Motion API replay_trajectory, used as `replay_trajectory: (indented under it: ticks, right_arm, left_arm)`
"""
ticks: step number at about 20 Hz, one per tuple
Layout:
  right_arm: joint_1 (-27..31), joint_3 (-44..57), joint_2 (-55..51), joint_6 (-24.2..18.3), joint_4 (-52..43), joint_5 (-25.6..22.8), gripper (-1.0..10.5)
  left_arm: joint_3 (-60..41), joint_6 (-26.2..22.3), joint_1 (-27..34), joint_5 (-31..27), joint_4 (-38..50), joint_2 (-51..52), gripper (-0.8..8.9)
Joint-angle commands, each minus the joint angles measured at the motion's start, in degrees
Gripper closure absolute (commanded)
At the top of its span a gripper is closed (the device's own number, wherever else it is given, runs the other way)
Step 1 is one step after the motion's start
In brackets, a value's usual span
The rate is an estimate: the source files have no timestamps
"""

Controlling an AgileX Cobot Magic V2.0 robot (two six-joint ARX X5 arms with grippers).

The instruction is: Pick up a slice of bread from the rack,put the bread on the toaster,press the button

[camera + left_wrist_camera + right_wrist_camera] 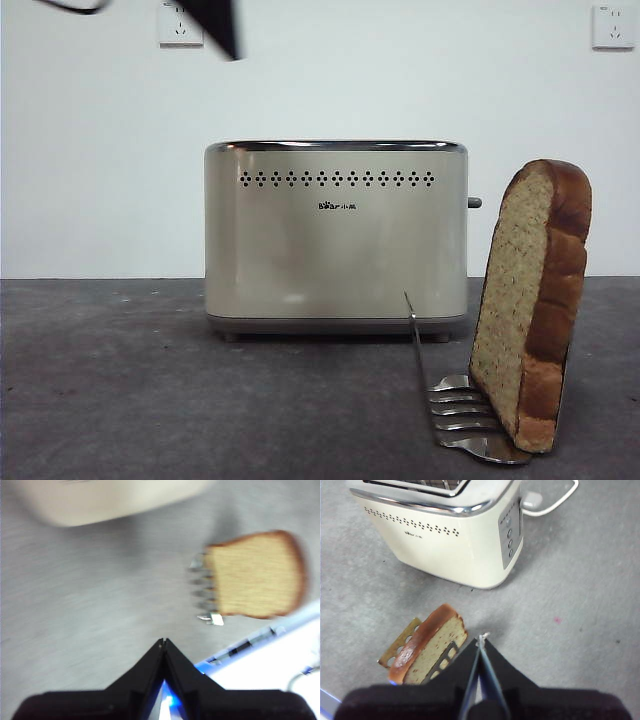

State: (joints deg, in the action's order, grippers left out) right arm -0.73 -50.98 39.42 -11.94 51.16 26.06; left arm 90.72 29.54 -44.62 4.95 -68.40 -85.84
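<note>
Toaster (335, 250): satin cream shell, polished chrome top rim. Rack (465, 418): shiny bare sheet metal. Slice of bread (530, 300): porous speckled crumb, smooth dark crust. Table (120, 380): matt grey, finely textured.

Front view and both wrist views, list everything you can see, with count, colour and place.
toaster: one, cream-beige with chrome top rim, standing mid-table, behind the rack.
button: one, dark grey stub, sticking out of the toaster's narrow side, on the bread's side.
slice of bread: one, brown wholegrain with dark crust, standing nearly upright in the rack.
rack: one, shiny silver sheet metal, on the table in front of the toaster.
wall sockets: two, white, high on the wall.
cable: one, white, on the table beside the toaster.
table: one, grey.
left pincer: black, shut, above the table, apart from the bread.
right pincer: black, shut, above the table beside the rack.
</note>
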Motion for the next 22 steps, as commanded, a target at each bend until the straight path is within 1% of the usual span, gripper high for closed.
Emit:
replay_trajectory:
  ticks: [1, 3, 4, 6, 8, 11, 15, 18, 20, 21, 22]
  right_arm:
    - [0.0, -0.8, -0.2, -2.5, 0.1, 0.3, 9.5]
    - [-0.2, -1.6, -0.3, -7.7, 2.0, 0.3, 9.5]
    - [-0.8, -2.3, -0.3, -9.6, 3.5, 0.4, 9.5]
    - [-2.3, -4.0, -0.3, -13.1, 7.1, 0.3, 9.5]
    - [-3.6, -5.4, -0.6, -15.5, 9.9, 0.2, 9.5]
    - [-5.0, -6.0, -2.6, -16.8, 12.2, 0.0, 9.5]
    - [-6.8, -6.0, -6.4, -18.0, 13.7, -0.4, 9.5]
    - [-8.7, -6.0, -8.3, -17.7, 15.0, -1.1, 9.5]
    - [-9.4, -6.0, -9.4, -16.1, 14.9, -1.2, 9.5]
    - [-9.4, -6.0, -9.7, -15.4, 15.0, -1.0, 9.5]
    - [-9.4, -6.0, -10.1, -15.0, 15.1, -1.0, 9.5]
  left_arm:
    - [8.0, 1.2, -3.0, 0.0, -1.1, -5.5, 8.16]
    - [14.7, 1.6, -5.5, 0.0, -1.2, -10.2, 8.15]
    - [17.8, 1.6, -6.5, 0.0, -1.4, -12.6, 8.15]
    - [23.3, 1.6, -8.5, 0.0, -2.5, -17.1, 8.15]
    - [27.5, 1.7, -10.3, 0.0, -3.3, -21.4, 8.15]
    - [31.0, 3.1, -12.6, 0.0, -3.1, -26.5, 8.15]
    - [31.4, 5.5, -13.9, 0.0, -2.3, -29.9, 8.15]
    - [31.4, 7.1, -14.5, -0.1, -1.2, -31.1, 8.14]
    - [31.4, 7.8, -15.2, -0.2, -0.5, -31.3, 8.13]
    - [31.4, 7.7, -15.5, -0.5, 0.0, -31.3, 7.86]
    - [31.4, 7.6, -16.0, -0.6, 0.9, -31.3, 6.87]
